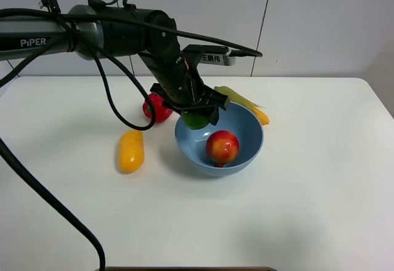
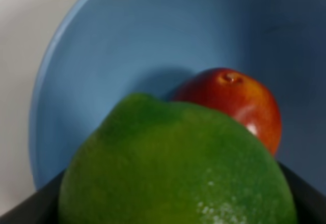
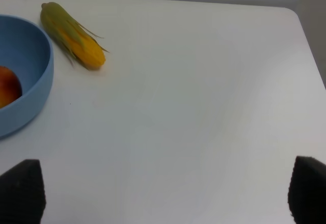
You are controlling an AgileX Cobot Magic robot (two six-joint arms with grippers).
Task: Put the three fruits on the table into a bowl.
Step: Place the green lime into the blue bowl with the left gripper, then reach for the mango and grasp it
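**Lime clamped in the left claw, poised over the bowl's rim**

We found the left claw [image 1: 198,112] shut tight on the green lime [image 1: 196,122], which hung just above the light-blue bowl [image 1: 247,127], over the side of its rim that faces the far-left corner of the table [image 1: 308,209]. The hollow lay below and slightly toward the near-right, so we judged that a short nudge inward would do before release. The red-orange fruit [image 1: 222,146] already sat in the bowl, close enough under the lime to be bumped. The mango [image 1: 130,151] lay on the table beside the bowl, toward the left edge, its long axis running far to near, closer to the left arm. The bell pepper [image 1: 157,111] behind the claw and the corn cob [image 1: 249,106] beyond the bowl blocked nothing. The right claw [image 3: 164,191] stood wide apart, holding nothing, over the table's right side.
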